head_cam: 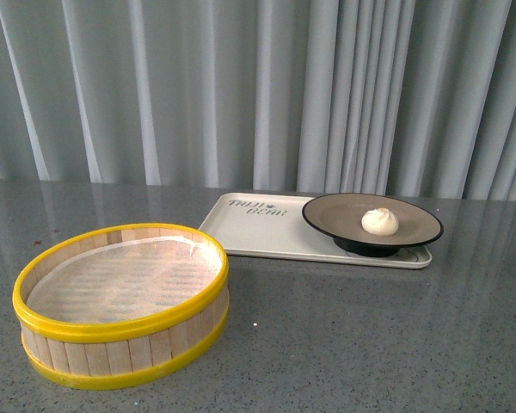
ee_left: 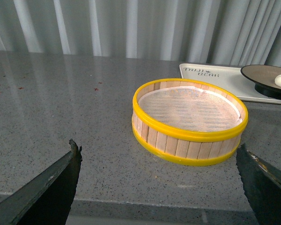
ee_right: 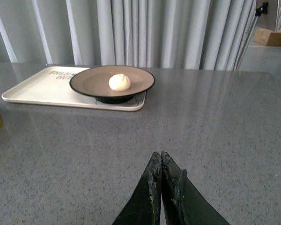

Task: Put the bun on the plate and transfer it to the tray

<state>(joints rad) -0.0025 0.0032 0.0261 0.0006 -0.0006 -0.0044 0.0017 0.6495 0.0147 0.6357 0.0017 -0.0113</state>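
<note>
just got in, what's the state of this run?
Nothing is being handled right now. The bun sits on the plate, and the plate rests on the tray. The steamer basket is empty apart from its liner. The left gripper has its jaws wide open; the right gripper has its jaws shut on nothing, away from the tray.

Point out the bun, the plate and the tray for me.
bun [head_cam: 379,221], front view, middle of its white top.
plate [head_cam: 332,213], front view, bare brown surface left of the bun.
tray [head_cam: 267,234], front view, bare cream surface below the lettering.
</note>
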